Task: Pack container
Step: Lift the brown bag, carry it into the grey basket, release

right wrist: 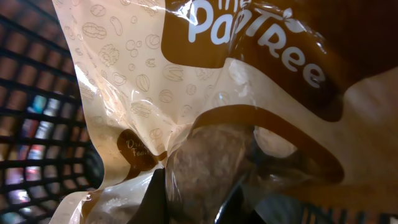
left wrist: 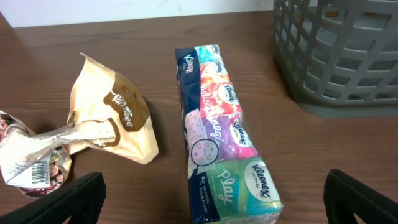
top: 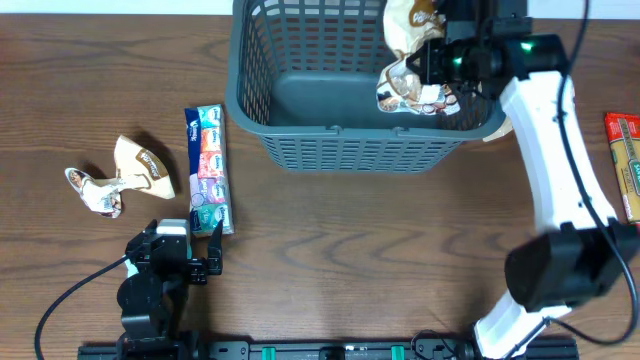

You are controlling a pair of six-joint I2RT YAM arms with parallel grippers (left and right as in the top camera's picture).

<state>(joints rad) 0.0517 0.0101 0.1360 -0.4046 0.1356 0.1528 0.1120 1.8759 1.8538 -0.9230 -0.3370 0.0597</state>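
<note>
Overhead: you look straight down on the table (top: 350, 235). Left wrist: low, near, facing forward over the tissue pack (left wrist: 224, 137), shared with overhead. Right wrist: tight against a snack bag (right wrist: 124, 93), container (right wrist: 31, 93) lattice behind.

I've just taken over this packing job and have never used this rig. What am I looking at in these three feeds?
Two robot arms work at a wooden table. The top feed looks straight down. The other two come from a camera on each wrist. The right pincer grips a PapTree snack pouch over the right side of the grey container, and its wrist camera sees that pouch close up. The left pincer is open near the front edge, facing a Kleenex tissue pack and a second, crumpled snack pouch. A red packet lies at the far right edge.
</note>
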